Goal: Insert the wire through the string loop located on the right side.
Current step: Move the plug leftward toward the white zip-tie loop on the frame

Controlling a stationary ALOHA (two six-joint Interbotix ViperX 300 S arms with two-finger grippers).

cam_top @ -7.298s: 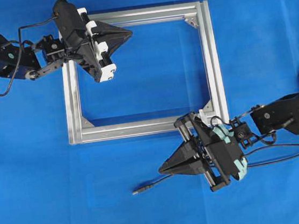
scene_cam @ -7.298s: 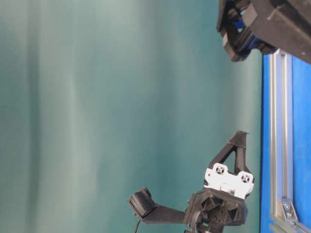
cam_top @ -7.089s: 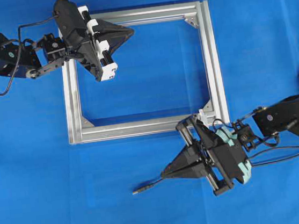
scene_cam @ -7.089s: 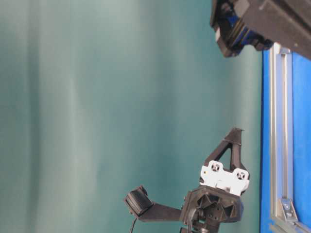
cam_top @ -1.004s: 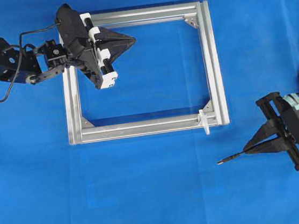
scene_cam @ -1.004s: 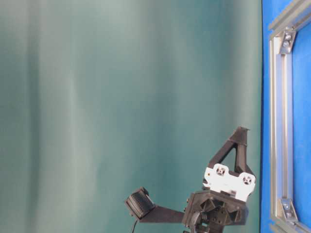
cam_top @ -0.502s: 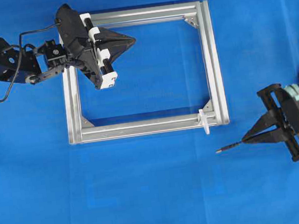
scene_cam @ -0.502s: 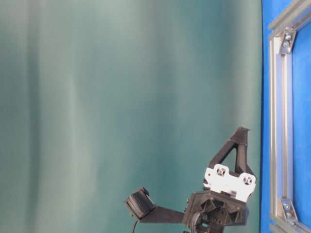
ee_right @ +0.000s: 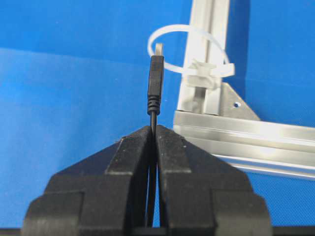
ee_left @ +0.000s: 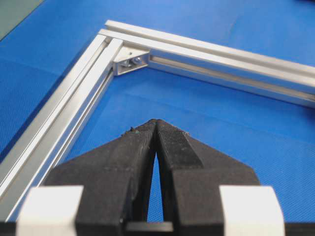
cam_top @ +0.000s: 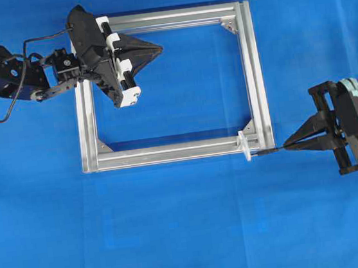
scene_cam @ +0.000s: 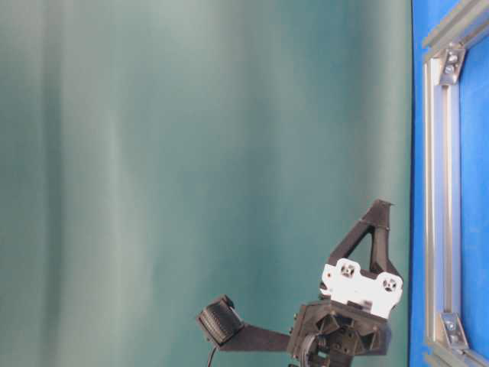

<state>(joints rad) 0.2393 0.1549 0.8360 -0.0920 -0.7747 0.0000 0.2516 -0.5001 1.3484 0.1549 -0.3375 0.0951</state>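
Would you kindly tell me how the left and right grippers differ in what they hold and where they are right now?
The right gripper is shut on the wire, while the left gripper is shut on nothing. The right gripper sits outside the frame by its lower right corner, its plug tip pointing at the string loop; the left gripper hovers inside the frame's upper left area, far from the loop. Both are black with closed jaws.

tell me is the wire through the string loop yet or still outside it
Cannot tell for sure. In the right wrist view the wire plug tip overlaps the string loop opening, held in the shut right pincer.
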